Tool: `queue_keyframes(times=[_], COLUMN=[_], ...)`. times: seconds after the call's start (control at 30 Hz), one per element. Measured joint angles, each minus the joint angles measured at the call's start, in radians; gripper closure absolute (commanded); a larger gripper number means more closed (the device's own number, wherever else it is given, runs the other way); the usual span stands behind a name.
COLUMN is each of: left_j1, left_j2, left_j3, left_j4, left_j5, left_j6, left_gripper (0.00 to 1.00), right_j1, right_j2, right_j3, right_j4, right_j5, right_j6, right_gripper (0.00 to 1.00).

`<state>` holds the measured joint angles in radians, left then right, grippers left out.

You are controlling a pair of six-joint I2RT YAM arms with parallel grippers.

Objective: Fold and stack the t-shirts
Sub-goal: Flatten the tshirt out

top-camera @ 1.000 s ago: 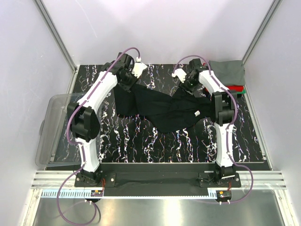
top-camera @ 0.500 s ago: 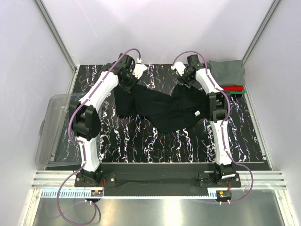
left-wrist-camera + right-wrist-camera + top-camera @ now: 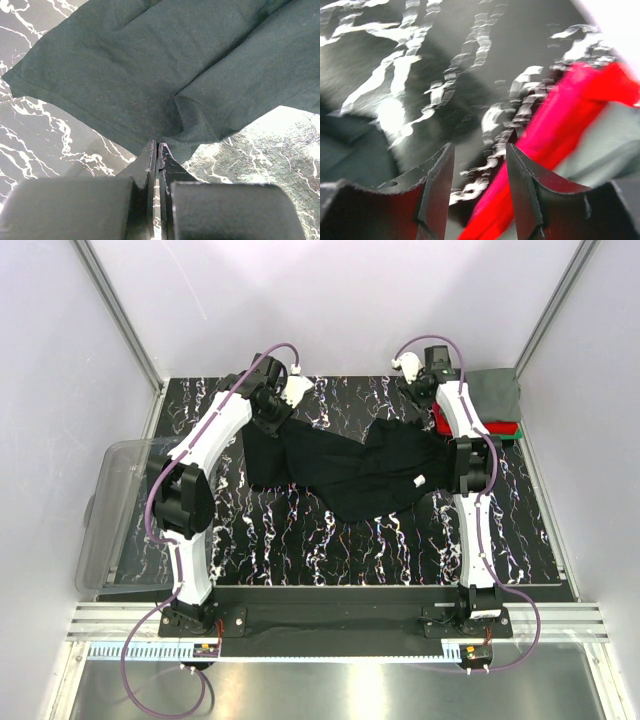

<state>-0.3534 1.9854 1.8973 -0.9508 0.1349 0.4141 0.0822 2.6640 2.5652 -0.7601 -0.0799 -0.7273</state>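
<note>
Nearest the arm bases the marbled table lies bare, with a clear plastic bin hanging off its left edge, well apart from the work. Across the middle lies the black t-shirt, bunched and unfolded, its white neck tag showing toward the right arm.

At the far left, the left gripper is pinched tight on an edge of that shirt. Its wrist camera shows the cloth gathered into a small pucker right at the fingertips. At the far right, the right gripper hangs with its fingers about half apart and nothing between them. It sits off the cloth, close to the red t-shirt.

The step in hand looks like spreading the black shirt flat before folding, and only 1 of the 2 corners is held. The next move probably calls for the right gripper to go back to the shirt's far right edge and take a matching hold. Both arms could then pull the cloth taut and lay it square.

In the far right corner a folded grey t-shirt tops the stack, with the red one under it. That stack sits just beside the right gripper, so a careless swing could nudge it. The right wrist picture is blurred, so finer detail there cannot be told.
</note>
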Motion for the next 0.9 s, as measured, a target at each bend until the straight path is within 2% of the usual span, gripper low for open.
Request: queue_keyframes(times=[0.23, 0.4, 0.6, 0.9], left_j1=[-0.004, -0.009, -0.019, -0.032], left_j2=[0.0, 0.0, 0.0, 0.0], left_j3=[0.0, 0.0, 0.0, 0.0], left_j4=[0.0, 0.0, 0.0, 0.0], left_j5=[-0.002, -0.005, -0.008, -0.018], left_j6=[0.0, 0.0, 0.0, 0.005], left_gripper=[1.0, 1.0, 1.0, 1.0], right_j1=[-0.01, -0.004, -0.003, -0.003], right_j2=[-0.022, -0.029, -0.029, -0.028], right_j3=[0.0, 0.0, 0.002, 0.047], right_j4=[-0.211, -0.314, -0.348, -0.351], right_j5=[-0.289, -0.427, -0.483, -0.489], right_j6=[-0.018, -0.02, -0.019, -0.017], right_gripper=[0.57, 0.58, 0.58, 0.55])
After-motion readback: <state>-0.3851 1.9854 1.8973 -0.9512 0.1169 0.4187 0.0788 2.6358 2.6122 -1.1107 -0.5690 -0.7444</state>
